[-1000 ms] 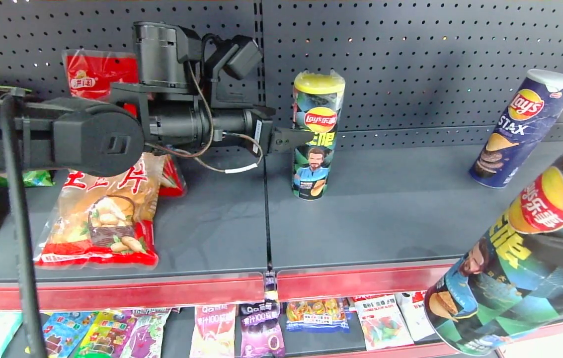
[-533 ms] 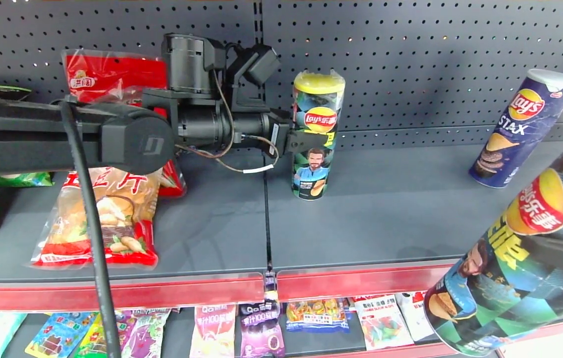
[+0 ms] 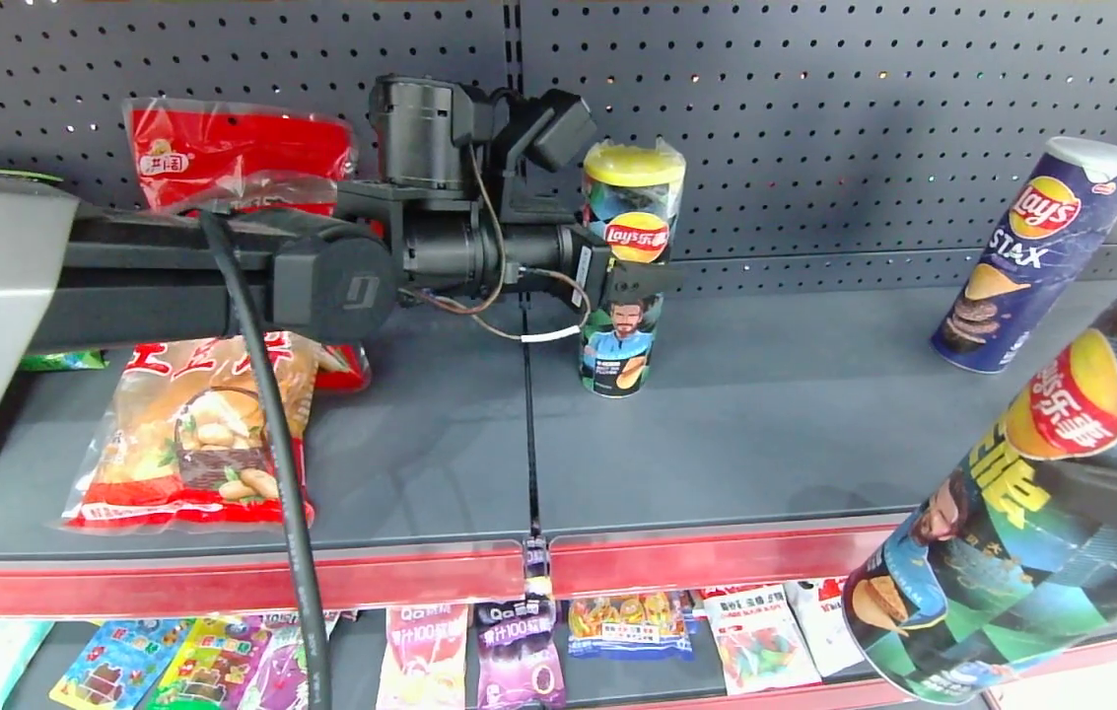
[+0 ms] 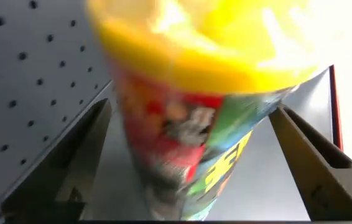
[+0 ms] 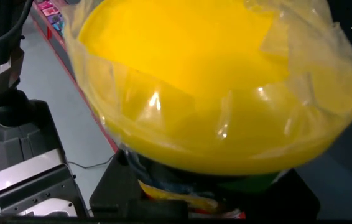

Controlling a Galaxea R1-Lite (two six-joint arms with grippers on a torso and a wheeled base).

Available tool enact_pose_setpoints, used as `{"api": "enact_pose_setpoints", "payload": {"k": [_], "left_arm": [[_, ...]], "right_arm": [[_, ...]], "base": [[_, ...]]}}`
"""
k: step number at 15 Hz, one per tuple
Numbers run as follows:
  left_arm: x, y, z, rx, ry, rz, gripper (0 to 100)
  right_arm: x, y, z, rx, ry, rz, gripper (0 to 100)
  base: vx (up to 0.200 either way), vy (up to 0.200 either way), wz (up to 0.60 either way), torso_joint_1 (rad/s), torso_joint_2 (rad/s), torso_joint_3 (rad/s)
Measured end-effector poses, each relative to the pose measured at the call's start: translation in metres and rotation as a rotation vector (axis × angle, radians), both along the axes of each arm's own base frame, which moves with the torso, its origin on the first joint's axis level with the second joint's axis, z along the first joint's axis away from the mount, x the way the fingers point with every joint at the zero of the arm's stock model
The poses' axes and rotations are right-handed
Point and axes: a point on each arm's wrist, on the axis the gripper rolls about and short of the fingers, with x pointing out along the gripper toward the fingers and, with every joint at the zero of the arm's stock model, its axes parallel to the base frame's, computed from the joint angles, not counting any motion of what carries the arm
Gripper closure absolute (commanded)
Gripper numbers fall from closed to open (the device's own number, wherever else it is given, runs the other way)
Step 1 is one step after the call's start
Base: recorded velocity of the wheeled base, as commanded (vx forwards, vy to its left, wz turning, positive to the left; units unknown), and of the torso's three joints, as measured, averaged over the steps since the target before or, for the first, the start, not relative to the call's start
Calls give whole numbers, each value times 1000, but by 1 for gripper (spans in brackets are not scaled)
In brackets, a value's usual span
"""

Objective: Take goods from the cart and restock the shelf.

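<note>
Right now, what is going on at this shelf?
The robot is restocking chips. Its left end effector sits open around the upright chip can on the shelf, a finger on each side. The right end effector holds a second can, tilted, in front of the shelf's right end, not yet placed.

A yellow-lidded chip can (image 4: 188,143) stands upright on the grey shelf (image 4: 257,180), between the spread fingers (image 4: 83,162) of the gripper (image 4: 191,107). The pegboard wall (image 4: 27,74) is just behind.
</note>
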Motion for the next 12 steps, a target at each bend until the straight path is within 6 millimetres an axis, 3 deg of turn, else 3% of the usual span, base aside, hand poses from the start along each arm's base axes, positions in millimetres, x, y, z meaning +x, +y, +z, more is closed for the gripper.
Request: {"api": "enact_pose_setpoints", "payload": {"k": [8, 12], "left_arm": [[-1, 0, -6, 12, 14, -4, 100], [-31, 10, -4, 9, 58, -16, 100]], "right_arm": [[0, -1, -2, -3, 4, -3, 100], [0, 0, -1, -2, 3, -1, 100]], "base": [[0, 0, 0, 0, 0, 0], [0, 0, 0, 0, 0, 0]]}}
